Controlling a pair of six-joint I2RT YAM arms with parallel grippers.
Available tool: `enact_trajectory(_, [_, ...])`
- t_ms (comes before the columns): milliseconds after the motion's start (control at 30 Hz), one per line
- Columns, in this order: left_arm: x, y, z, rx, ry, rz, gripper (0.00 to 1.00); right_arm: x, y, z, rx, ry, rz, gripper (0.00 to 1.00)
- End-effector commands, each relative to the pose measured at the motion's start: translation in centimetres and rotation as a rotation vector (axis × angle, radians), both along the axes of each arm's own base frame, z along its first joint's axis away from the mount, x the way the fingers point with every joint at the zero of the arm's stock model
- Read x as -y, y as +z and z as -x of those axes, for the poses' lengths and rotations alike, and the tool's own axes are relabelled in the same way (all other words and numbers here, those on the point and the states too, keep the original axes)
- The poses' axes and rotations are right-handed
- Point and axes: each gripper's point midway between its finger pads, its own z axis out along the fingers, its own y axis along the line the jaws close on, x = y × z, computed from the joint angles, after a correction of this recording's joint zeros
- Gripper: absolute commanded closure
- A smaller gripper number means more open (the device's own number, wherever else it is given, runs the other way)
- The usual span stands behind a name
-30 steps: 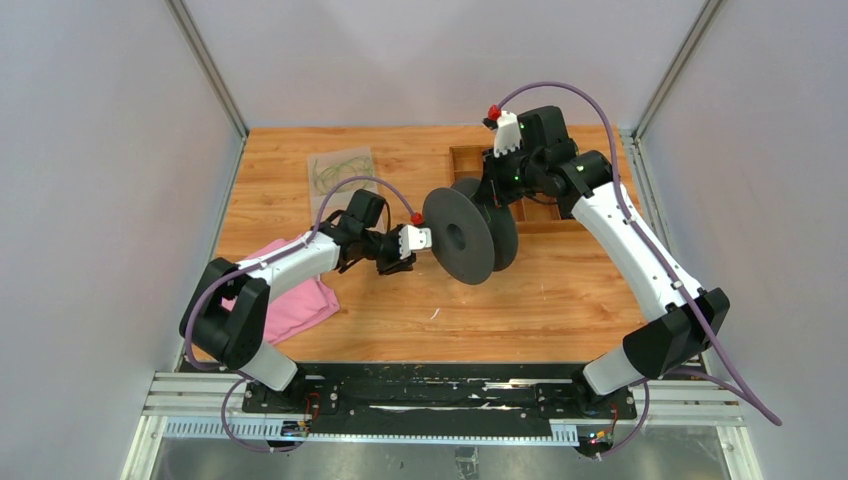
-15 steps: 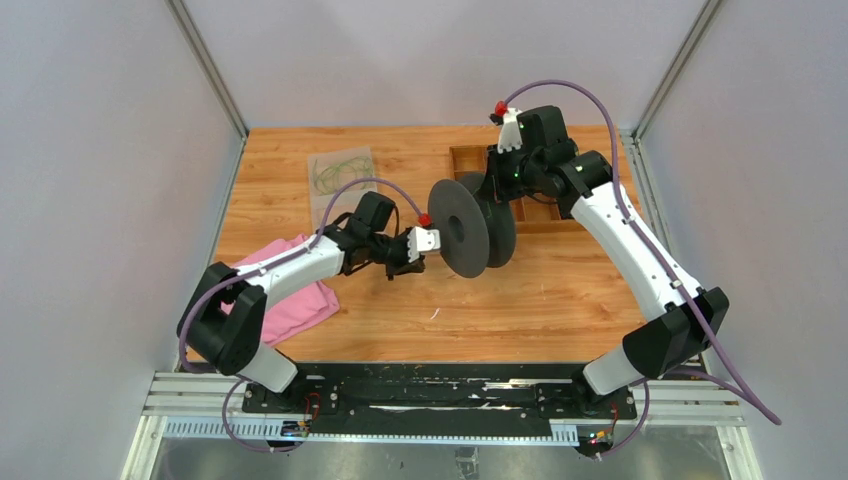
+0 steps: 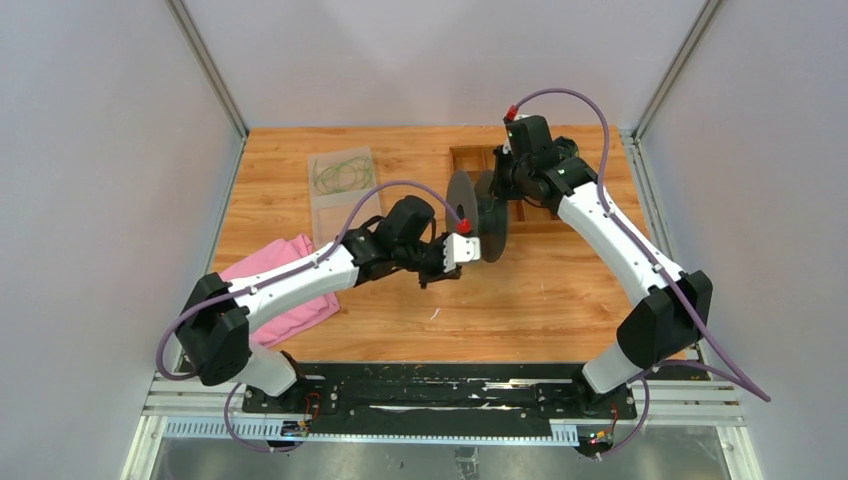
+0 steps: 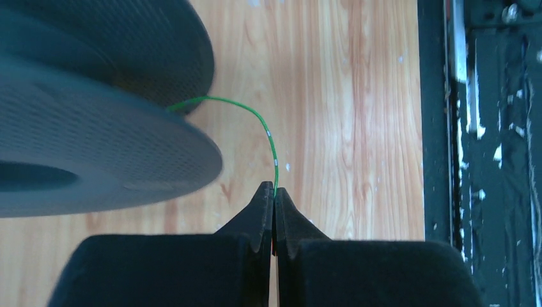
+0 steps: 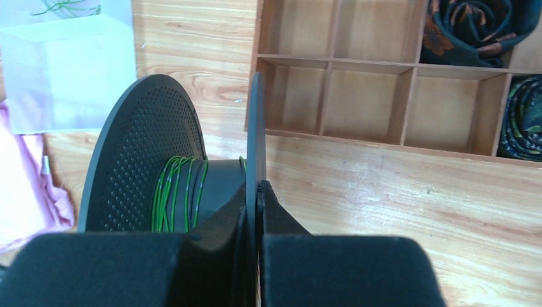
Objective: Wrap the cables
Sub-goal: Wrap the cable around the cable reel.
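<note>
Winding is progressing: the left gripper [image 4: 273, 203] is pinching the green cable [image 4: 263, 125] just beside the black spool [image 5: 144, 147], whose flange the right gripper [image 5: 257, 195] is clamping. Judging ahead, the next loop is needing tension, with open table [image 4: 358, 96] nearer and the tray [image 5: 358, 61] crowding behind

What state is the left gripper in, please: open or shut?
Shut: the left gripper pinches the green cable, which runs to the spool.
</note>
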Motion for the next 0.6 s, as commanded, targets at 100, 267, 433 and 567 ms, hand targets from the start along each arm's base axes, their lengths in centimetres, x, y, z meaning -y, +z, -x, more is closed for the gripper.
enact_trajectory(100, [3.5, 5.9, -0.9, -0.04, 0.045, 0.056, 1.0, 1.6, -0.1, -2.1, 0.088, -0.116, 0.023, 0.99])
enact_trajectory(267, [5.0, 7.5, -1.6, -0.097, 0.082, 0.086, 1.0, 1.1, -0.5, -1.8, 0.101, -0.101, 0.038, 0.99])
enact_trajectory(433, [5.7, 8.6, -2.9, -0.089, 0.134, 0.105, 1.0, 0.6, -0.6, -1.5, 0.105, -0.079, 0.037, 0.99])
enact_trajectory(567, [6.0, 9.3, -3.8, -0.058, 0.167, 0.126, 1.0, 0.0, -0.7, -1.2, 0.105, -0.053, 0.036, 0.99])
